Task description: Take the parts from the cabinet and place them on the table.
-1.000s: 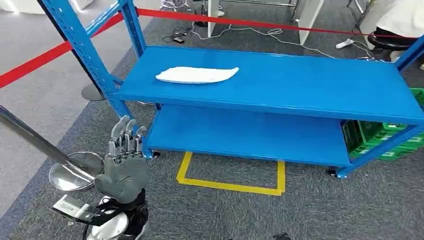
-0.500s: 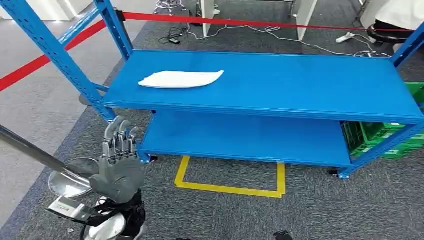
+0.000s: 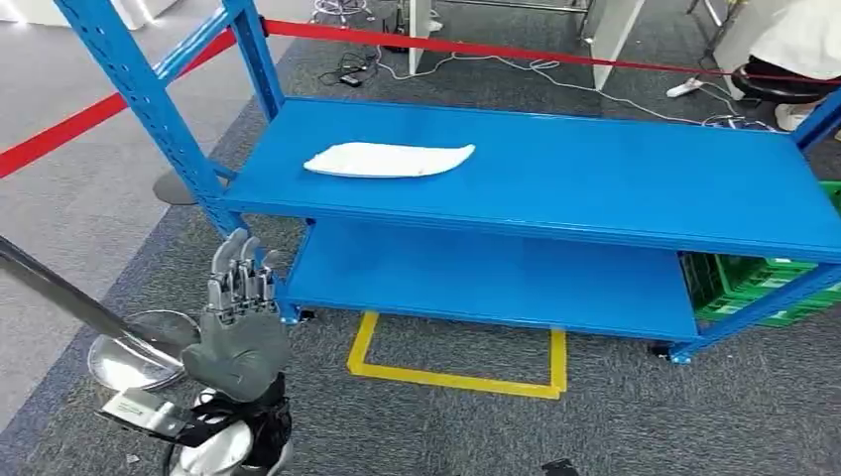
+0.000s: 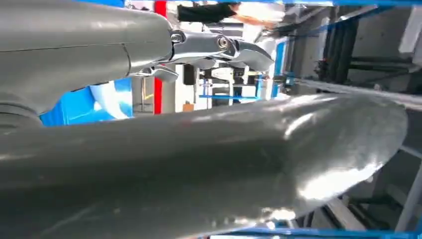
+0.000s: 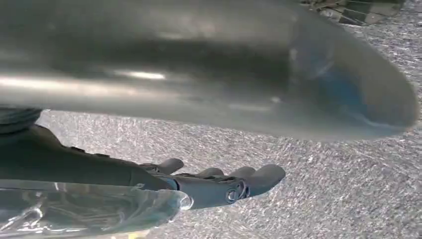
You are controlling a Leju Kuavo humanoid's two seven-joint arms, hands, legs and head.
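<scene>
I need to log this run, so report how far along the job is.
Nothing looks done: the white part lies untouched on the upper shelf of the blue cabinet. In hand: nothing. The left hand is raised in front of the cabinet's left end, fingers up and empty; the right hand hangs over carpet, fingers extended, holding nothing. Left: reach the part, grip it, carry it to the table.
</scene>
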